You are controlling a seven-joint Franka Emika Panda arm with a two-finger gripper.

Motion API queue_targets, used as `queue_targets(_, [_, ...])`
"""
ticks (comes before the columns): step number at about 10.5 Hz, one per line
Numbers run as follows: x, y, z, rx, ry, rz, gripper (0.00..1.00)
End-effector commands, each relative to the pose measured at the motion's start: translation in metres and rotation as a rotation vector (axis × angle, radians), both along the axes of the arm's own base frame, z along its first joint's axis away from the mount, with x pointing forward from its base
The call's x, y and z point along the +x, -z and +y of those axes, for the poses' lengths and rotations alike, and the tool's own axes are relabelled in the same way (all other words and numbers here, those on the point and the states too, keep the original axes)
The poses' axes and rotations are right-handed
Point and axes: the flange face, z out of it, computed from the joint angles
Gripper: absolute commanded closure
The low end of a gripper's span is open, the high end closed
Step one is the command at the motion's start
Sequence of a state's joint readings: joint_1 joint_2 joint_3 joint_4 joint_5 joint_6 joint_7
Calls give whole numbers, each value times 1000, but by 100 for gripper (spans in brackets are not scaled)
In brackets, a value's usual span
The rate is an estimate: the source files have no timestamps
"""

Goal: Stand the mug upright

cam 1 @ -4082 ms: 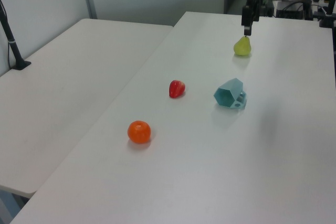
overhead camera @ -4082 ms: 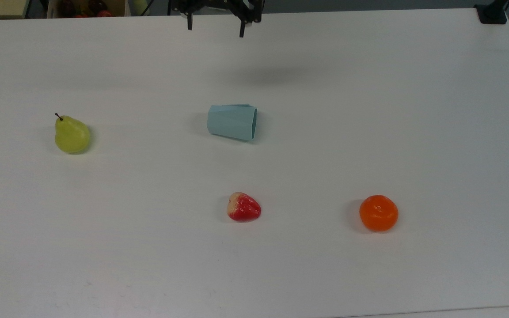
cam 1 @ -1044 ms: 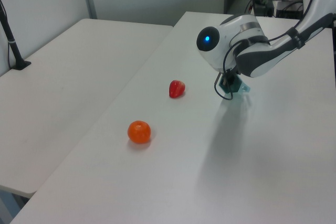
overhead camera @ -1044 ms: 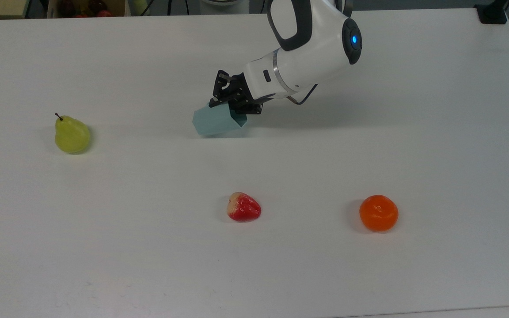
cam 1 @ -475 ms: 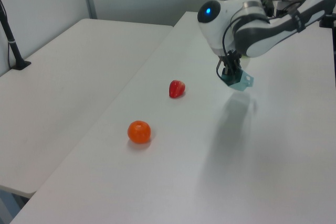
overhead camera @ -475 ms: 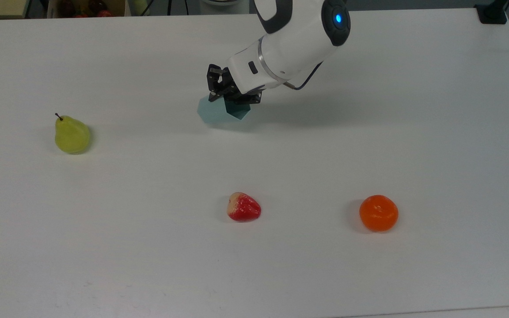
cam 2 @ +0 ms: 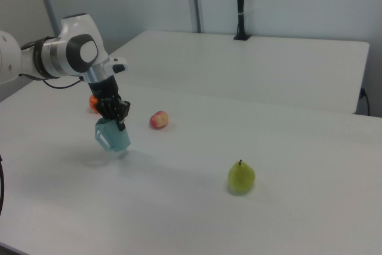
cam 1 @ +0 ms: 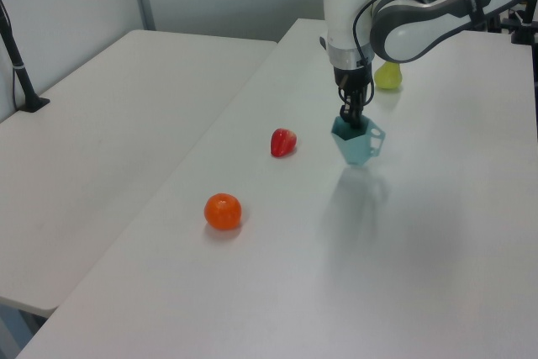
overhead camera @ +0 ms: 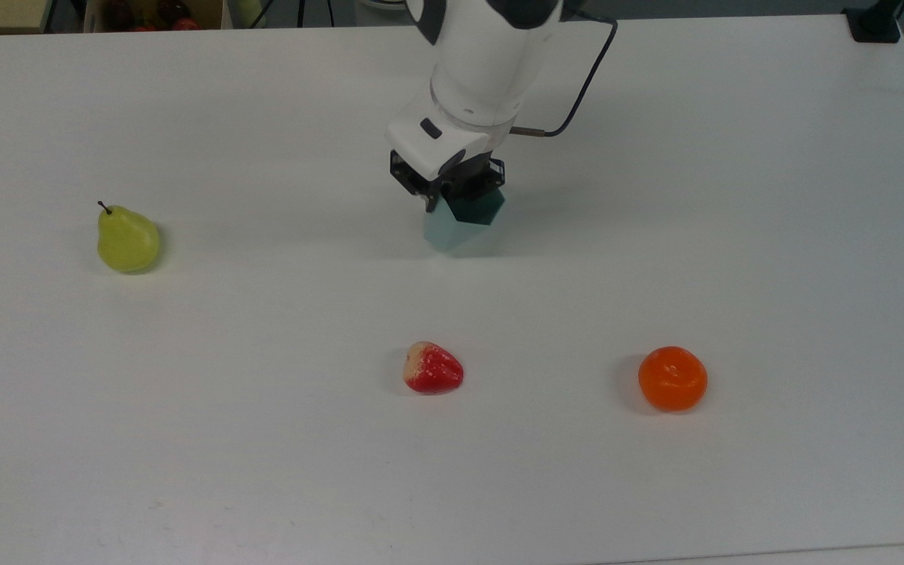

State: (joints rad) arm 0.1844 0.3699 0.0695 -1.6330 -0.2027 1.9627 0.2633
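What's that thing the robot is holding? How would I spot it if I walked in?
Look to the white table and follow the white arm down to its gripper. Clamped there by the rim is the mug, its opening facing up. It is pale blue-green and angular, unlike the round pear, strawberry and orange.

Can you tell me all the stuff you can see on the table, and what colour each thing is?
Pale blue-green faceted mug: one, held by its rim with its opening up, near the table's middle.
Yellow-green pear: one, at the top view's left.
Red strawberry with a pale end: one, nearer the top view's bottom than the mug.
Round orange fruit: one, toward the top view's right of the strawberry.
White table: one, under everything.
White and black robot arm: one, reaching down over the mug.
Black gripper: one, shut on the mug's rim.
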Motion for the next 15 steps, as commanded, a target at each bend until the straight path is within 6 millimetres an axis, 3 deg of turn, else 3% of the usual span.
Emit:
queue_targets(1, [0, 20, -3, 82, -25, -36, 93])
queue_targets(2, [1, 21, -4, 82, -23, -34, 86])
queue_targets(3, [1, 20, -5, 81, -19, -32, 62])
queue_targets(4, [0, 13, -10, 78, -7, -30, 16])
queue_targets(5, [-2, 9, -13, 71, 0, -16, 0])
queue_targets(9, [-16, -53, -38, 60, 34, -30, 0])
queue_targets(12, [-44, -121, -75, 73, 108, -40, 0])
queue_targets(15, [-69, -159, -104, 125, 127, -3, 0])
